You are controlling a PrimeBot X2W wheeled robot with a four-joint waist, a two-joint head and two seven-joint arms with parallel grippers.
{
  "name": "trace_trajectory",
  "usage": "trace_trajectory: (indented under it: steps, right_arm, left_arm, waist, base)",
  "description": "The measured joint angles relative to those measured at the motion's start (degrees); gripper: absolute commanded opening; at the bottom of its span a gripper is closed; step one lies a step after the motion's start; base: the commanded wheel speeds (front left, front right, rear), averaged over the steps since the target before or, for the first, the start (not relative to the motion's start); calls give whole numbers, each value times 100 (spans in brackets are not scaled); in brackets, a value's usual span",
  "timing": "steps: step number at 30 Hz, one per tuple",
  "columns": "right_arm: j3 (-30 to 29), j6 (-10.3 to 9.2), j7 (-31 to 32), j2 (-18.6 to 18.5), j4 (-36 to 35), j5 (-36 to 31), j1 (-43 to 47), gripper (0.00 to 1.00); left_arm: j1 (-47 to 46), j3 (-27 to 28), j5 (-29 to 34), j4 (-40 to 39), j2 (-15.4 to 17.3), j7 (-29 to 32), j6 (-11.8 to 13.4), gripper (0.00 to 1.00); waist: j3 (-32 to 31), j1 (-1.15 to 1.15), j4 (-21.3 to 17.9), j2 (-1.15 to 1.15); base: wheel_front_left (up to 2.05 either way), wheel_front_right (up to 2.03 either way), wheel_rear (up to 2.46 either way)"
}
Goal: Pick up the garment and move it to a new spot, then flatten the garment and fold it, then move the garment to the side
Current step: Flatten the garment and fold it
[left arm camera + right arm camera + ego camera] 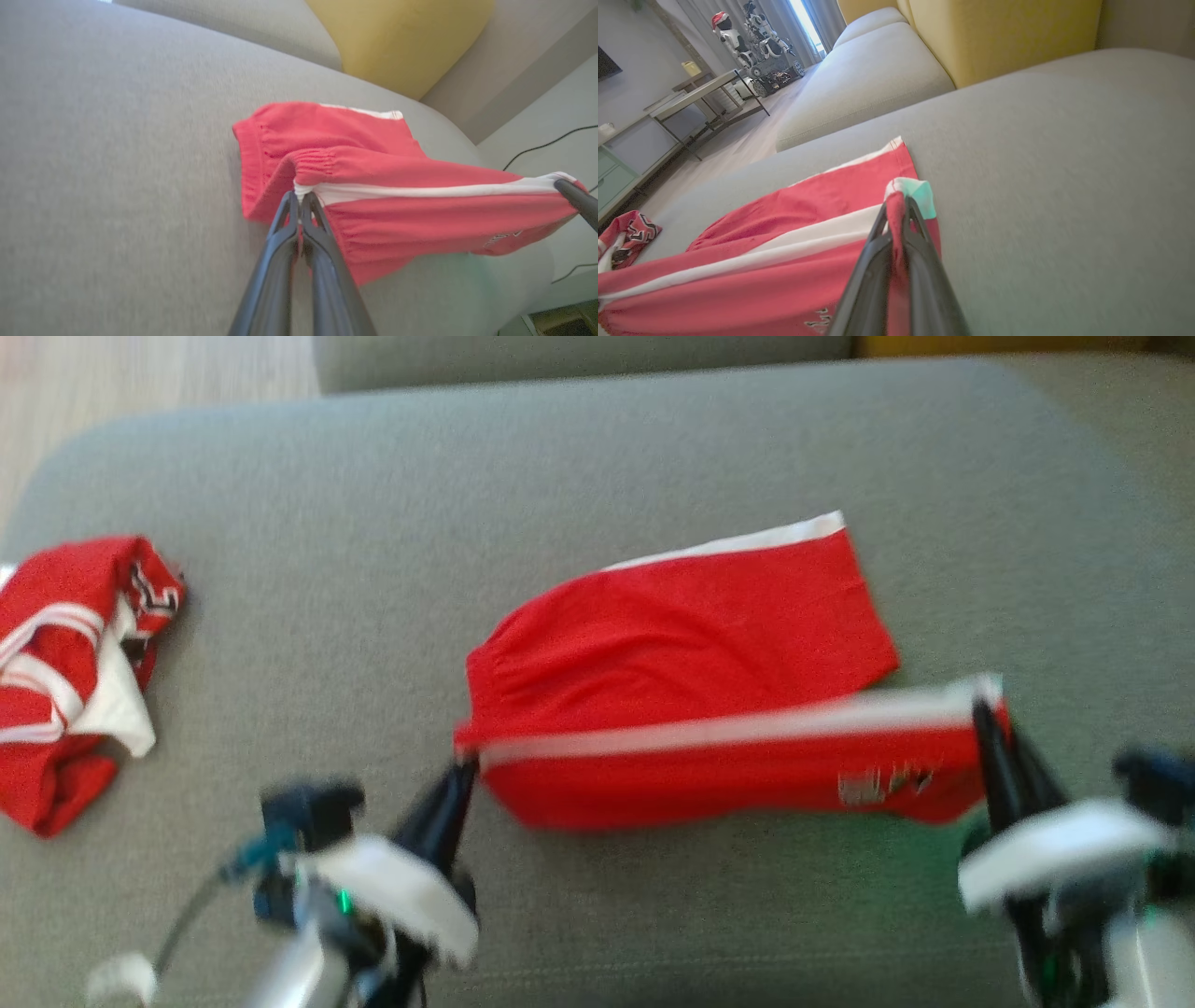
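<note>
The garment [691, 644], red shorts with a white side stripe, lies on the grey sofa seat [579, 457]. Its near half is lifted and stretched taut between my two grippers. My left gripper [464, 767] is shut on the waistband end of the stripe, which the left wrist view shows as the garment [411, 205] pinched at the left gripper [299, 195]. My right gripper [983, 707] is shut on the hem corner; in the right wrist view the garment [784, 242] bunches between the tips of that gripper [896, 200].
A second red and white crumpled garment [75, 663] lies at the seat's left edge. A yellow cushion [999, 32] stands behind the seat. Beyond are another grey sofa seat [864, 79], a low table [700, 93] and wood floor [140, 373].
</note>
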Motion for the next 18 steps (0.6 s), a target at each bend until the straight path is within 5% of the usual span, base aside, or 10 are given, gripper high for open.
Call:
trace_trajectory:
  steps: [11, 18]
  right_arm:
    - [352, 0, -169, -520, 1925, 62, -2875, 0]
    - [609, 0, -688, -642, 3287, 201, -3756, 0]
  left_arm:
    - [-1863, 91, -80, 1025, -263, 14, -443, 0]
    - [-2588, 54, -92, 1956, -478, -166, -670, 0]
  waist:
    - [908, 0, 333, 0]
    - [1235, 0, 523, 0]
  base:
    - [0, 0, 0]
    - [0, 0, 0]
